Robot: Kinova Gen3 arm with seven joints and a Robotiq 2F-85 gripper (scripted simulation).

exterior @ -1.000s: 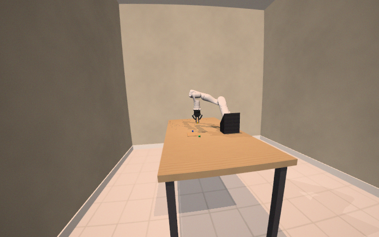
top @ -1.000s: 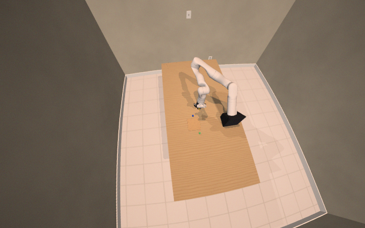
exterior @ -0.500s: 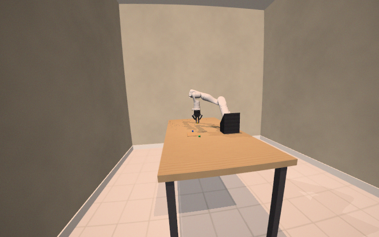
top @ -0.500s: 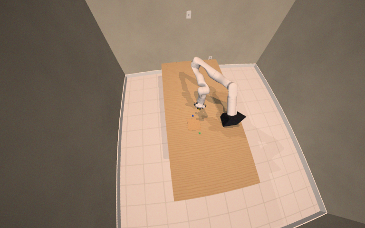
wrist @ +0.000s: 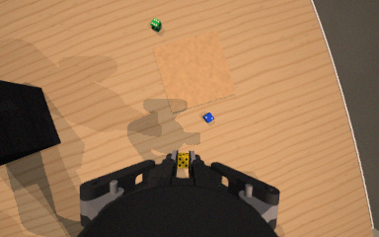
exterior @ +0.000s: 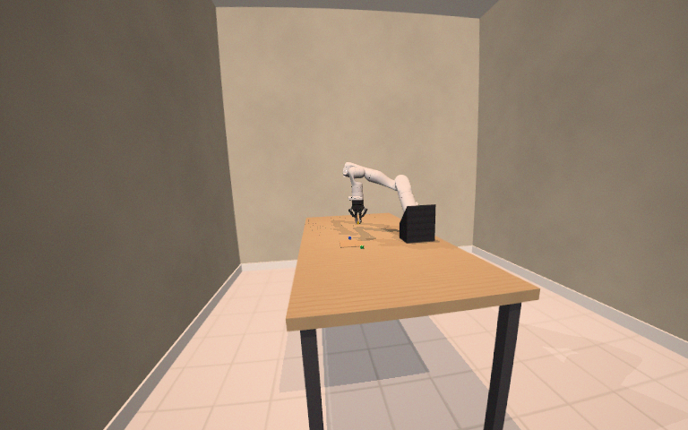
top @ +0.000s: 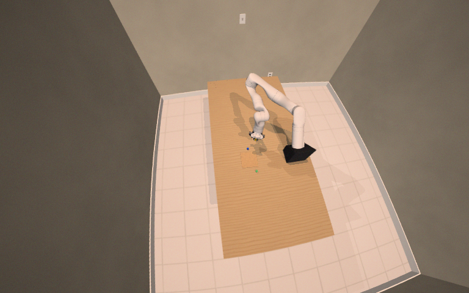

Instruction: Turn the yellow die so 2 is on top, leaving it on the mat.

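Wrist view, lower centre: tool (top: 256, 139) (exterior: 357, 221) (wrist: 183, 157) nearly closed, gripping yellow die (top: 255, 139) (exterior: 357, 222) (wrist: 183, 160); its side faces are hidden by the fingers, top number unclear.

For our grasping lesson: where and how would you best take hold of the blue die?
Probably by two opposite upright sides, fingers coming straight down: the blue die is a small cube on the table, beside the mat, with nothing against its sides.

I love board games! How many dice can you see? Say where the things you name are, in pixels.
3: yellow die (exterior: 358, 222) (wrist: 183, 160) in the claw (top: 256, 139) (exterior: 358, 221) (wrist: 183, 157), blue die (top: 247, 148) (exterior: 349, 237) (wrist: 208, 118) and green die (top: 256, 171) (exterior: 361, 246) (wrist: 156, 24) on the table (top: 266, 203) (exterior: 391, 282) (wrist: 285, 148), beside the mat (top: 249, 160) (wrist: 194, 71).
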